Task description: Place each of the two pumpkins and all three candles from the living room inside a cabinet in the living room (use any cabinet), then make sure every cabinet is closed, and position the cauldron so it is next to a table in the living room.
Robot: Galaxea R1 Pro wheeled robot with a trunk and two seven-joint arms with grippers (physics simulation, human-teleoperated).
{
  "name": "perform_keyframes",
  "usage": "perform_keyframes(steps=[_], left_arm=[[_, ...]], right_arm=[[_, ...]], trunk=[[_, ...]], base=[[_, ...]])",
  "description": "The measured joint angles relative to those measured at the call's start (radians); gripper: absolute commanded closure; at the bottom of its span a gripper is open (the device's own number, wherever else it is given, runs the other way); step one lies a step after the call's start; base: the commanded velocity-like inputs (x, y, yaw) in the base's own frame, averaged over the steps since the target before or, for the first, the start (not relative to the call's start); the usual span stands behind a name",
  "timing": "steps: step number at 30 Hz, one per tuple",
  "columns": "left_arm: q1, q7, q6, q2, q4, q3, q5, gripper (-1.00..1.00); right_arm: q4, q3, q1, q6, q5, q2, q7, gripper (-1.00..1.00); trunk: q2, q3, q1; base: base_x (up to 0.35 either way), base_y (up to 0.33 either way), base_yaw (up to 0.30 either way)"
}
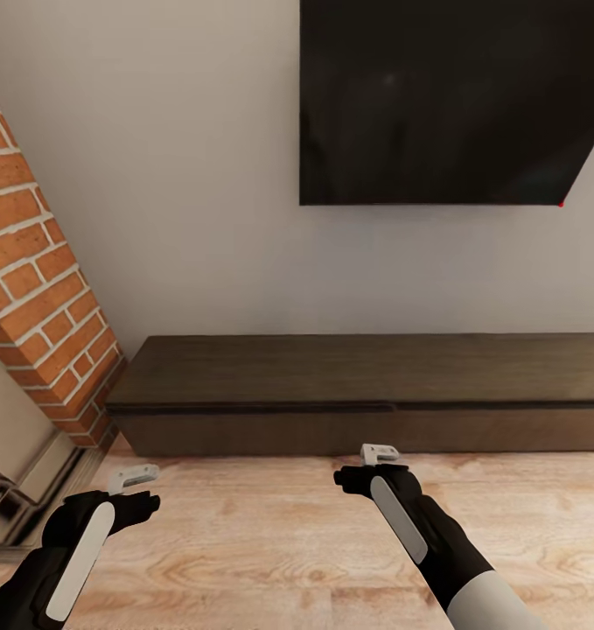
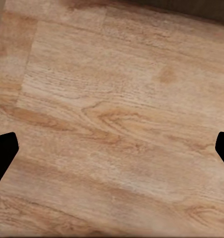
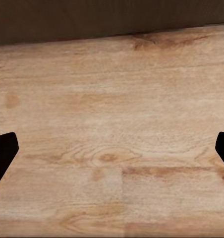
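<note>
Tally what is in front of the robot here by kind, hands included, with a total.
Cabinet, long, dark, fronts shut: 1
Black screen on the wall: 1
Brick column: 1
Hands, left hand and right hand, both empty over the wood floor: 2
Total: 5

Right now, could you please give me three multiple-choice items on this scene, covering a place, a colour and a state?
1. Where does the cabinet stand?
A. against the wall below the dark screen
B. in front of the brick column
C. in mid-floor

2. What colour is the cabinet?
A. white
B. dark brown
C. red

3. What state are the left gripper and right gripper in?
A. open, empty
B. both holding pumpkins
C. one holding a candle

Answers: 1 A, it sits against the wall under the screen; 2 B, its top and fronts are dark brown; 3 A, fingertips apart over bare wooden floor.
</note>
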Motion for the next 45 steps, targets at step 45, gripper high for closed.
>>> perform_keyframes(steps=[45], left_arm=[[0.0,-0.003,0.003,0.003,0.0,0.002,0.003,-1.0]], right_arm=[[0.039,-0.001,0.0,0.006,-0.03,-0.002,0.004,-1.0]], trunk=[[0.266,0.116,-0.146]], base=[[0.0,0.0,0.003]])
